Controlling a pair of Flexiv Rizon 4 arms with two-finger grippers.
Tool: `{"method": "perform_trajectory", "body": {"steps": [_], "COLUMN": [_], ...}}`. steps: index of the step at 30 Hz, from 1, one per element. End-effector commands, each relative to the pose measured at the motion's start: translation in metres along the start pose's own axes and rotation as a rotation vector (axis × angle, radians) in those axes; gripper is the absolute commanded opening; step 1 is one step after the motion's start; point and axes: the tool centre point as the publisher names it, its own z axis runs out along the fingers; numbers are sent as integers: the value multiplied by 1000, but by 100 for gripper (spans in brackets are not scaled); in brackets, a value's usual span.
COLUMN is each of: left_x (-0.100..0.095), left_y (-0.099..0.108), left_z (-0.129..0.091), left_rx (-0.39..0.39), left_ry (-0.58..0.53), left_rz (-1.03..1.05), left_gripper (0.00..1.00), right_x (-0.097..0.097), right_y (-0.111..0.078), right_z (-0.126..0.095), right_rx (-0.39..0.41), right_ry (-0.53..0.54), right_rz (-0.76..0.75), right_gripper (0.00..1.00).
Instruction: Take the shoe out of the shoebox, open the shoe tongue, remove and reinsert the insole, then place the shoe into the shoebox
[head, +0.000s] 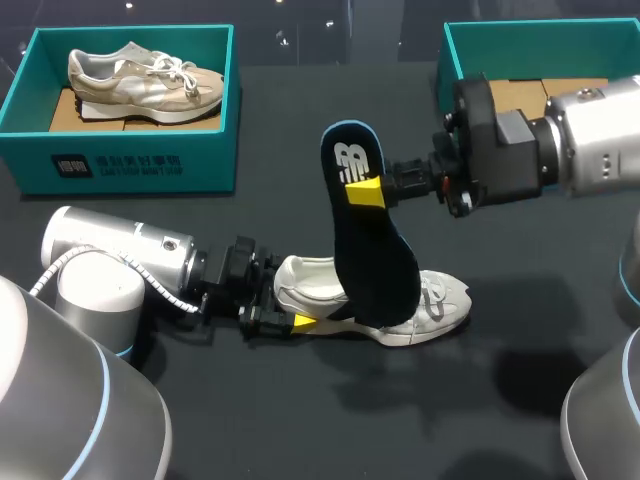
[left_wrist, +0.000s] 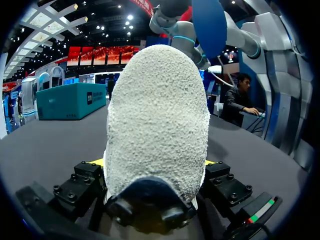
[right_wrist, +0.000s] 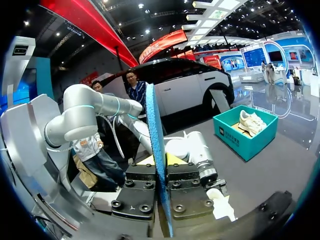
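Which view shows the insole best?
Head view: the whole insole shows face-on, upright in the right hand, lower end at the shoe. Right wrist shows only its blue edge. Left wrist catches just its tip above the shoe.

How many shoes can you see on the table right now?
2. A beige shoe lies in the left shoebox, far left. A white shoe sits mid-table, heel held by the left gripper. The right arm hides part of the right shoebox, so another may be inside.
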Motion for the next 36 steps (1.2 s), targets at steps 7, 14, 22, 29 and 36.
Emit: {"method": "perform_trajectory", "body": {"steps": [7,14,22,29,36], "left_x": [0,0,0,0,0], "left_y": [0,0,0,0,0], "left_z": [2,2,2,2,2], "left_rx": [-2,-2,-2,-2,-2], "left_ry": [1,1,1,1,1], "left_rz": [0,0,0,0,0], "left_gripper": [0,0,0,0,0], "right_x": [32,44,54,56,50], "right_y": [-15,-23,-28,-31,-27], "right_z": [-42,-54,-70,-78,-78], "right_rx": [-74,-97,-139,-138,-124], "right_ry": [-90,-121,-164,-187,-191], "right_rz": [57,105,128,153,133], "right_gripper": [0,0,0,0,0]}}
